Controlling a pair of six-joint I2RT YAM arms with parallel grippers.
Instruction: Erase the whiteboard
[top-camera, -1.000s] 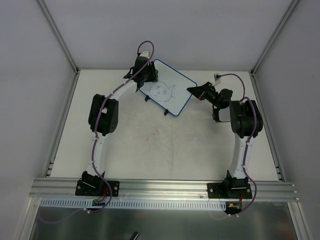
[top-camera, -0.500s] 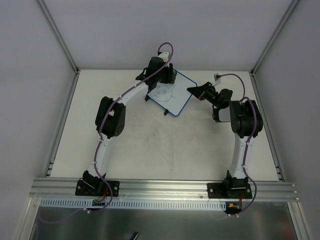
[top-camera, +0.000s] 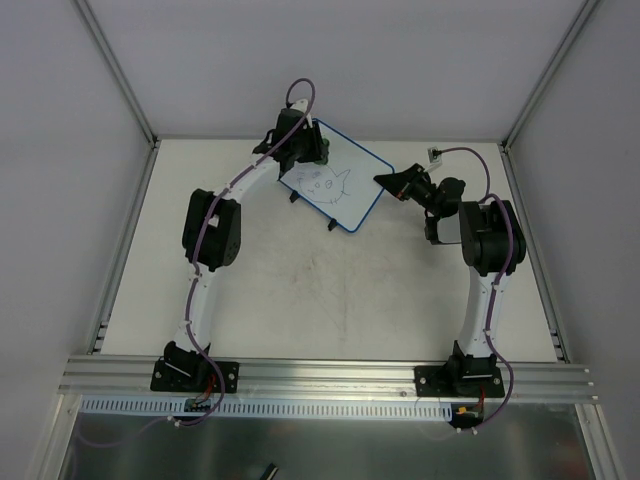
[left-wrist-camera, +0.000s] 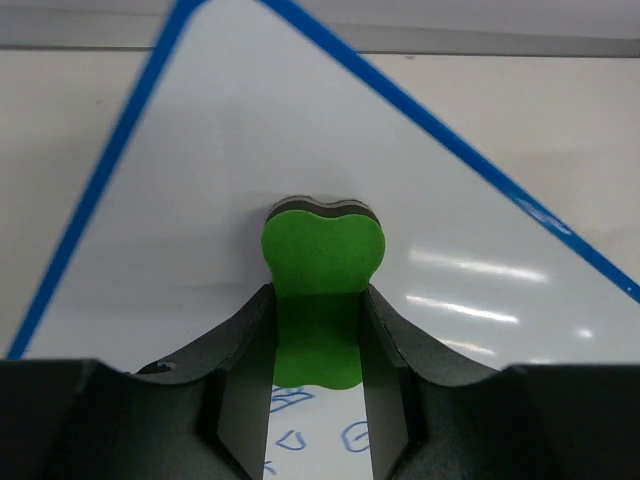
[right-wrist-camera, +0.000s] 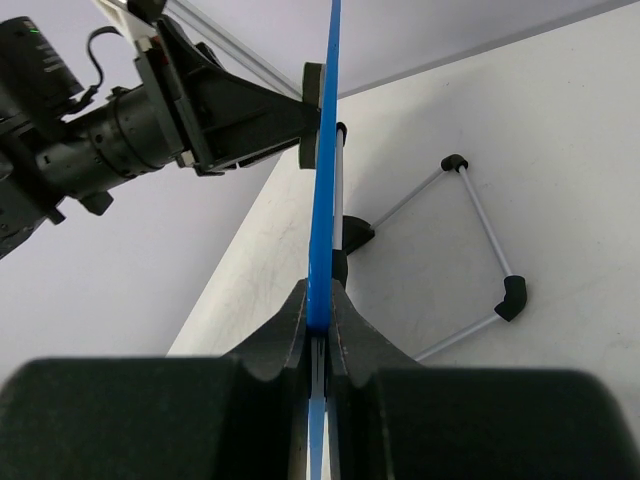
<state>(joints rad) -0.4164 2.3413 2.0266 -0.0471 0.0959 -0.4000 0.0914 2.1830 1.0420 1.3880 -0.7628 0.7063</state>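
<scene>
The whiteboard (top-camera: 338, 186) stands tilted at the back of the table, white with a blue rim and a thin blue line drawing. My right gripper (top-camera: 384, 182) is shut on its right edge; the right wrist view shows the blue rim (right-wrist-camera: 323, 190) edge-on, clamped between the jaws. My left gripper (top-camera: 312, 150) is at the board's top left corner, shut on the green bone-shaped eraser (left-wrist-camera: 320, 270), which is pressed flat on the white surface (left-wrist-camera: 200, 200). Blue marks (left-wrist-camera: 355, 437) show just below the eraser.
The board's wire stand with black feet (right-wrist-camera: 512, 296) rests on the table behind it. Two black feet (top-camera: 331, 224) show under the board's lower edge. My right arm's wrist camera shows at the back right. Grey walls enclose the table.
My left gripper with the eraser swept right across the board's upper part, then came back left to the top left corner. The right arm and the board stayed put.
</scene>
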